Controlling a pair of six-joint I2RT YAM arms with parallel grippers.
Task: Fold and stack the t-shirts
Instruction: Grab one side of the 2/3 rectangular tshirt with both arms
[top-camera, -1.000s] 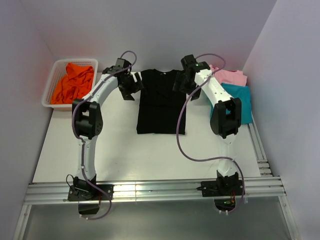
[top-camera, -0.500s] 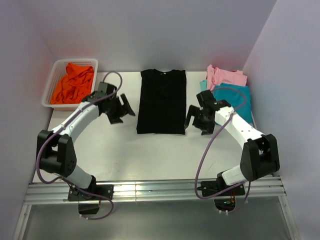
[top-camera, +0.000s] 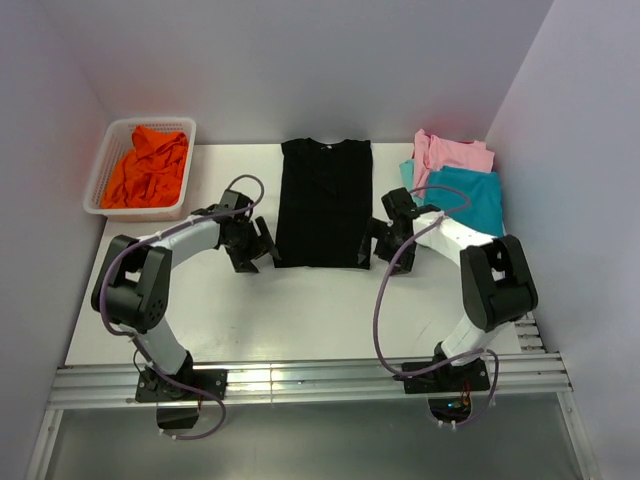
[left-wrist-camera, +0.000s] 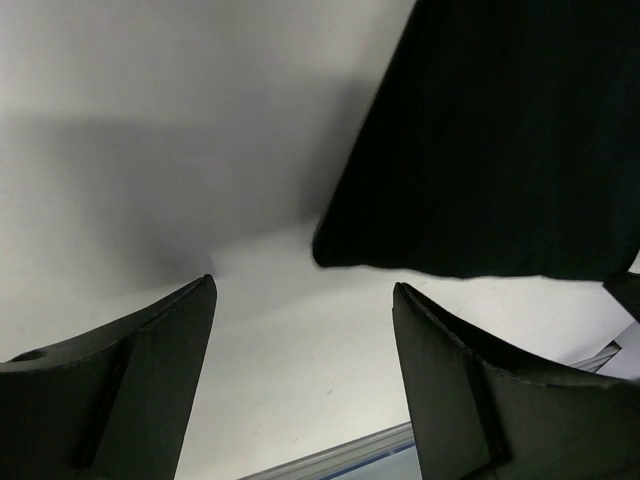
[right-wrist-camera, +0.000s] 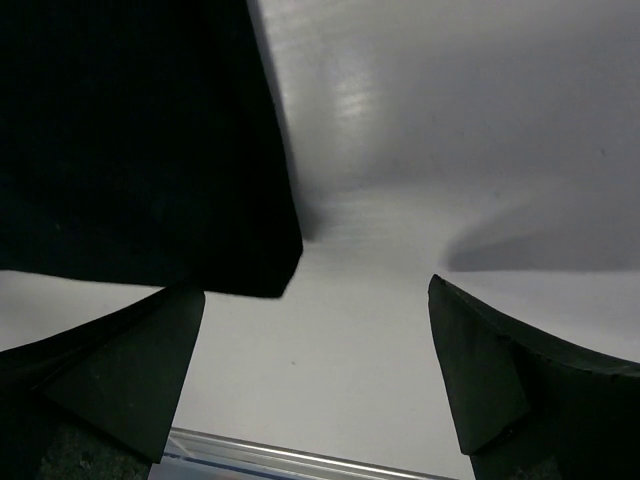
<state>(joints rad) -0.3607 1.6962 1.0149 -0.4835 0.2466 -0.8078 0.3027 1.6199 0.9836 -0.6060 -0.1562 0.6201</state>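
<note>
**Two open grippers at the hem corners: the risk is a partial or uneven pinch**

The black t-shirt (top-camera: 323, 205) lies flat in the middle of the table (top-camera: 300, 310) as a long, narrow rectangle, collar at the far edge and hem toward the arms. The left gripper (top-camera: 258, 250) sits low just beside the near-left corner of the hem, and the right gripper (top-camera: 383, 242) just beside the near-right corner. Both have their jaws spread wide and hold nothing.

In the left wrist view the hem corner lies ahead of the left gripper (left-wrist-camera: 302, 290), toward its right finger rather than centred. In the right wrist view the corner sits toward the left finger of the right gripper (right-wrist-camera: 315, 290). A straight close from here could catch only the edge of the cloth or slip off it. The shirt looks doubled over, so a shallow pinch may lift just the top layer and open the fold. If one side takes hold and the other misses, the fold will likely come out skewed.

Each arm is bent sharply, elbow out to its own side and forearm reaching inward, wrist close to the table. The right forearm passes close to the teal tee (top-camera: 470, 195) and the pink tee (top-camera: 455, 153), so a wide swing could disturb them. Orange tees (top-camera: 148, 165) wait in the white mesh basket (top-camera: 105, 165), well apart.
</note>
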